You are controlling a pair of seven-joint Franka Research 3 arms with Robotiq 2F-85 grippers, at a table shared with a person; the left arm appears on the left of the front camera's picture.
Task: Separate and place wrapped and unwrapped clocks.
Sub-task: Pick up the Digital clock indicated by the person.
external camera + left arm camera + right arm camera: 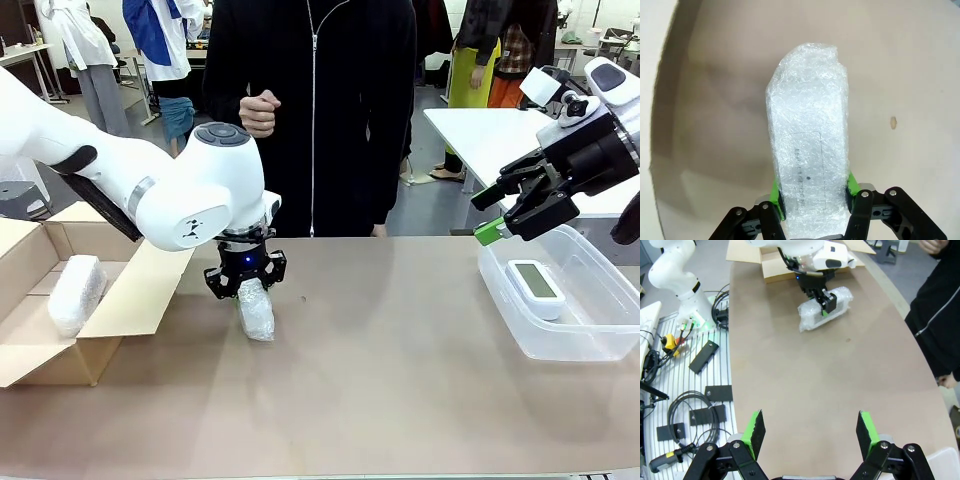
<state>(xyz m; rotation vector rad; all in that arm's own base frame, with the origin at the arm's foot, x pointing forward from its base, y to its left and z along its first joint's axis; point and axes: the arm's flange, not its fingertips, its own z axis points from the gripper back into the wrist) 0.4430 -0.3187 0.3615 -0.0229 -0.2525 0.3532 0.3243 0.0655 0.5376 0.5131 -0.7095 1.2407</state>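
Crinkly translucent bubble-wrapped clock (pixel 809 150), matt brown table (pixel 400 400), seemingly clear plastic tub (pixel 600 340), cardboard box (pixel 60 360)

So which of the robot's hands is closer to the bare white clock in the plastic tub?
The right one. The right gripper hangs open well above the table by the tub's left side, beside the clock. The left gripper is across the table, shut on a bubble-wrapped bundle.

Robotics lab: white arm base (pixel 675 270), loose cables (pixel 682 412) beside table, worktables (pixel 500 135) behind

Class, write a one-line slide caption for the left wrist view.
Left gripper clasping a bubble-wrapped clock over the tan table.
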